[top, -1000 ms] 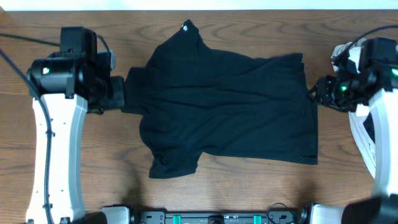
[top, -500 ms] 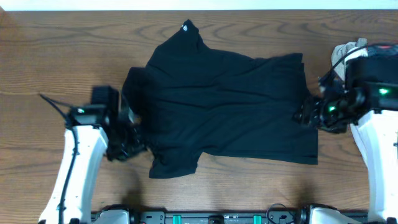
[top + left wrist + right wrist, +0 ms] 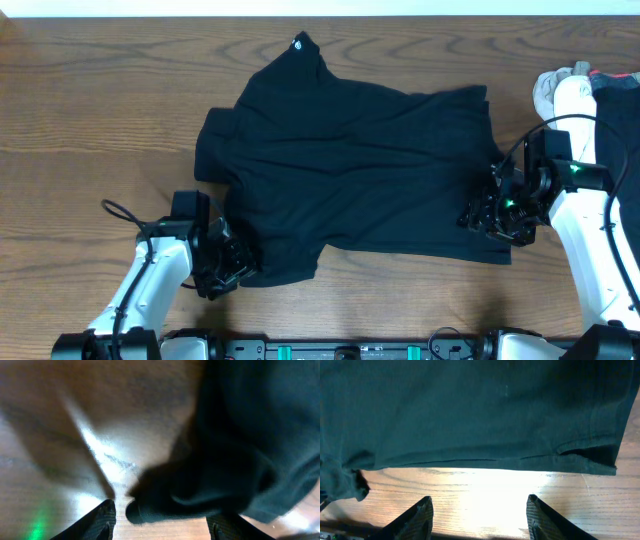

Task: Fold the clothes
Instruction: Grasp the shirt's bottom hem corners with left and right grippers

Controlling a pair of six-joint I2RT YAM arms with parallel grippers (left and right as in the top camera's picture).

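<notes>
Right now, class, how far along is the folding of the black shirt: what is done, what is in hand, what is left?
Done: the black shirt lies spread flat on the table, no fold made. In hand: nothing gripped; the left gripper stands open at a sleeve edge, the right gripper open before the hem. Left: every fold, plus the other cloth piled at the right edge.

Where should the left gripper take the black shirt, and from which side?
Probably the near sleeve corner, approached low from the left. It stands up in a rumpled ridge at a free edge of the black shirt, directly ahead of the open left gripper.
</notes>
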